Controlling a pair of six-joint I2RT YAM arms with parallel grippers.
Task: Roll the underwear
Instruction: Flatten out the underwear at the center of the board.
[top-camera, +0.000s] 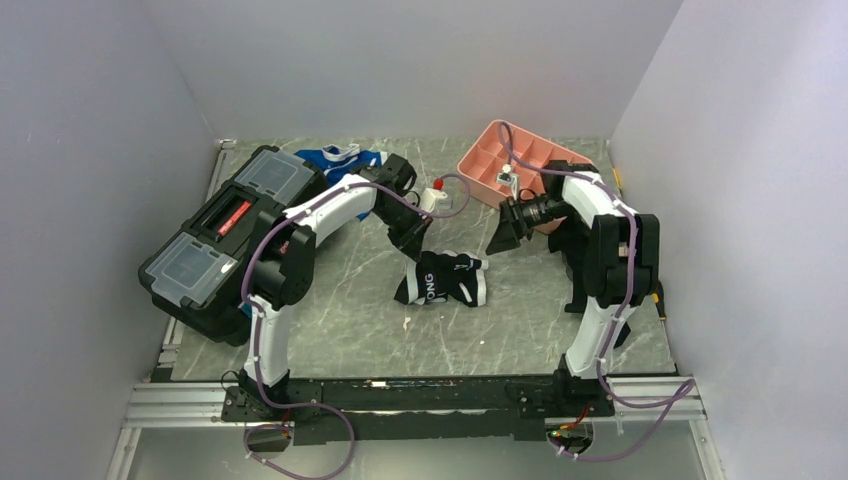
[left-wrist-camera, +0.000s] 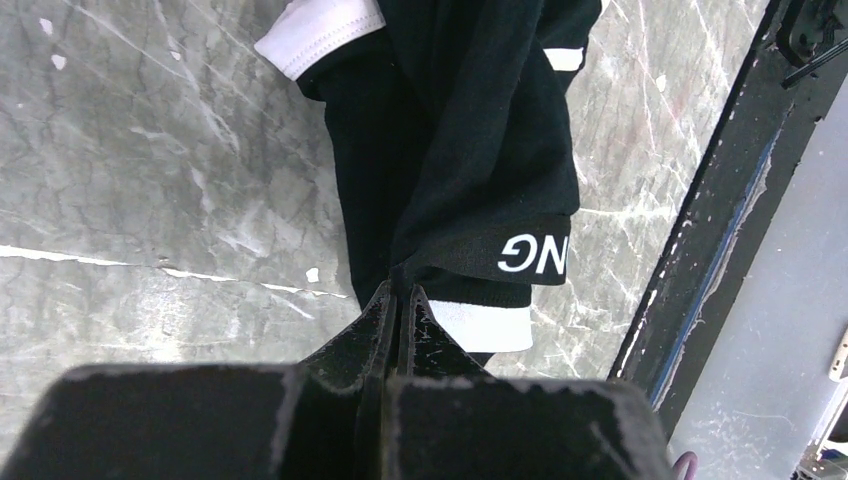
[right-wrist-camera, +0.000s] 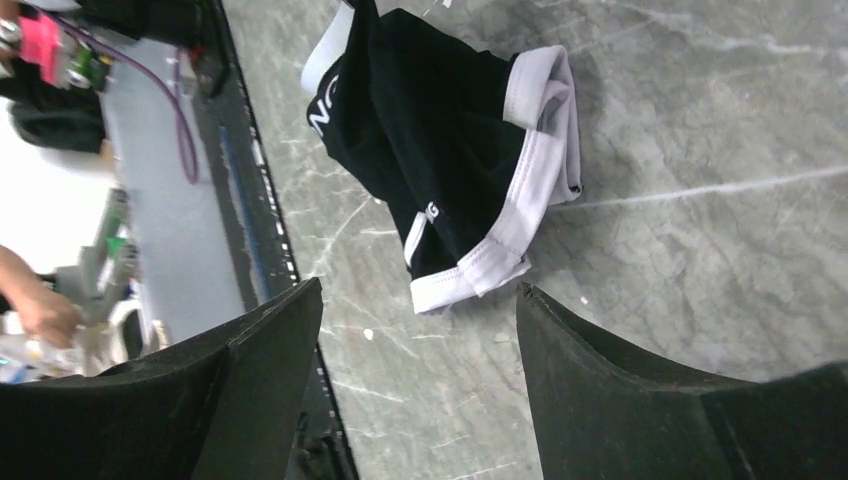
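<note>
The black underwear (top-camera: 442, 279) with white stripes and white lettering lies crumpled at the table's middle. My left gripper (top-camera: 419, 247) is shut on its far upper edge; in the left wrist view the closed fingertips (left-wrist-camera: 400, 292) pinch black fabric of the underwear (left-wrist-camera: 470, 150), which hangs down from them. My right gripper (top-camera: 503, 233) is open and empty, hovering just right of the underwear and above it. In the right wrist view the underwear (right-wrist-camera: 440, 140) lies ahead of the spread fingers (right-wrist-camera: 590, 370), apart from them.
A pink compartment tray (top-camera: 500, 165) stands at the back right behind the right arm. A black toolbox (top-camera: 225, 235) fills the left side. Blue-and-white briefs (top-camera: 340, 160) lie at the back beside it. A small white camera with a red part is mounted on the left wrist.
</note>
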